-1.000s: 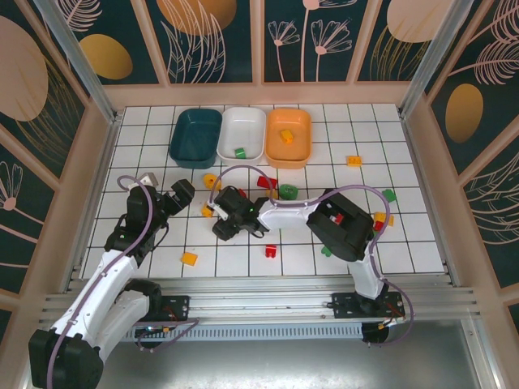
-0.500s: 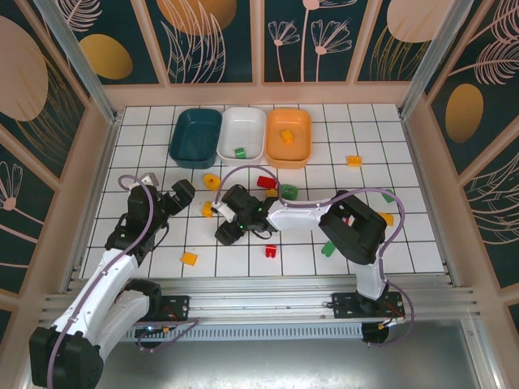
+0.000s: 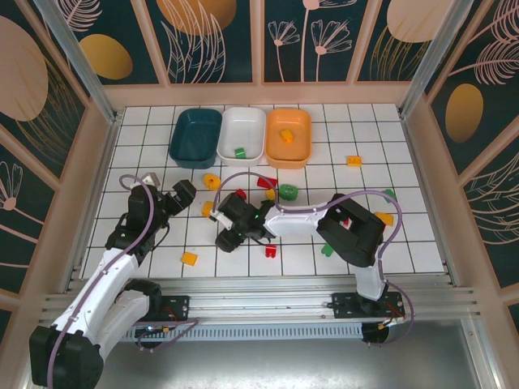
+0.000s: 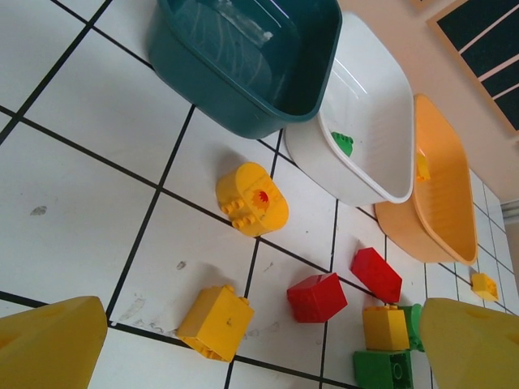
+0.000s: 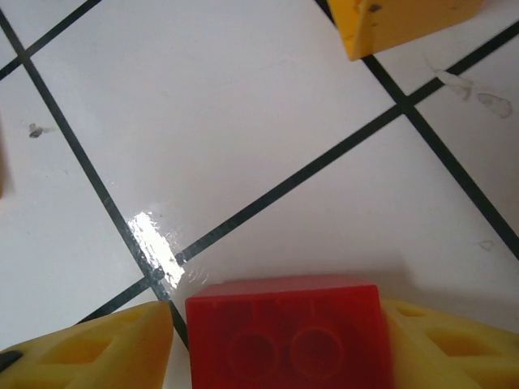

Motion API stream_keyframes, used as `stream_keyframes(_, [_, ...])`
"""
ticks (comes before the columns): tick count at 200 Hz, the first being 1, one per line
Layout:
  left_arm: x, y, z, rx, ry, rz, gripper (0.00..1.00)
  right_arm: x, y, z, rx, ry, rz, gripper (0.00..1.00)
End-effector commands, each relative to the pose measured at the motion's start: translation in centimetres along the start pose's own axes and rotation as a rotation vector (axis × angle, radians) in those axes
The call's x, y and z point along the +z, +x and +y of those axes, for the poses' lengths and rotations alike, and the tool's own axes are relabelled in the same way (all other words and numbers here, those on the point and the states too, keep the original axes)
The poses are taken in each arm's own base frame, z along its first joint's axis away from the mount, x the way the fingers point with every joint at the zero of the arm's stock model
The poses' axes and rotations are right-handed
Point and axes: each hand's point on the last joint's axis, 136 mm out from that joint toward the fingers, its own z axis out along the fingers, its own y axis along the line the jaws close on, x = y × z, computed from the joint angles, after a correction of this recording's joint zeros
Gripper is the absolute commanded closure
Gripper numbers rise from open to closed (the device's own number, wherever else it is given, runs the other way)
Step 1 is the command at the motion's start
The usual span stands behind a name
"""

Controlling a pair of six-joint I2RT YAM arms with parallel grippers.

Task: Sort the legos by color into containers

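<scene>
Right gripper sits half-open straddling a red lego down by the bench, probably headed for the teal container at the back, though I can't tell if it's actually pinched, and the left gripper hangs wide open, empty.

Reads as a robotics lab test cell: walled in by dark teal panels printed with pale leaves and orange ovals, floored with a white black-gridded tabletop, edged near by silver aluminium rails carrying two white-and-black robot arms.
</scene>
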Motion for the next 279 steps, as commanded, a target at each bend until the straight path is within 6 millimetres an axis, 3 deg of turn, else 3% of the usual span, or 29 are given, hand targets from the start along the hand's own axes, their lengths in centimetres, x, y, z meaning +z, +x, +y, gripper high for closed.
stream_keyframes(1, [-0.1, -0.2, -0.1, -0.001, 0.006, -0.007, 0.02, 0.4, 0.0, -1.2, 0.005, 0.074, 0.021, 0.42])
stream_keyframes(29, [-0.5, -0.6, 0.2, -0.001, -0.012, -0.034, 0.01, -0.5, -1.0, -1.4, 0.002, 0.092, -0.016, 0.54])
stream_keyframes(54, [-0.9, -1.2, 0.2, -0.006, -0.019, -0.06, 0.01, -2.3, -3.9, -1.8, 0.009, 0.104, -0.113, 0.59])
stream_keyframes(74, [-1.1, -2.0, 0.9, 0.002, -0.081, -0.084, 0.01, -4.1, -7.9, -3.4, 0.035, 0.12, -0.207, 0.59])
stream_keyframes(99, [-0.7, -2.9, 0.9, -0.025, -0.104, -0.095, 0.02, -6.0, -14.0, -7.5, 0.092, 0.186, -0.372, 0.58])
stream_keyframes(131, [0.0, -2.2, 0.4, -0.057, -0.064, -0.056, 0.02, -5.2, -19.5, -11.6, 0.134, 0.21, -0.471, 0.57])
stream_keyframes(159, [0.0, -2.0, 0.3, -0.036, -0.064, -0.038, 0.01, -2.8, -22.9, -14.2, 0.118, 0.246, -0.462, 0.57])
stream_keyframes(182, [-0.1, -1.7, 0.5, -0.022, -0.063, -0.031, 0.01, -2.4, -25.8, -16.0, 0.131, 0.246, -0.507, 0.55])
stream_keyframes(219, [0.0, -1.1, 0.5, -0.012, -0.052, -0.004, 0.01, -0.8, -27.4, -17.3, 0.122, 0.251, -0.514, 0.51])
stream_keyframes(255, [0.2, -1.0, 0.1, -0.004, -0.039, 0.007, 0.01, 0.9, -26.7, -18.3, 0.136, 0.257, -0.496, 0.45])
stream_keyframes(279, [0.3, -0.9, -0.1, -0.009, -0.03, 0.015, 0.02, 0.8, -26.8, -18.3, 0.132, 0.258, -0.498, 0.38])
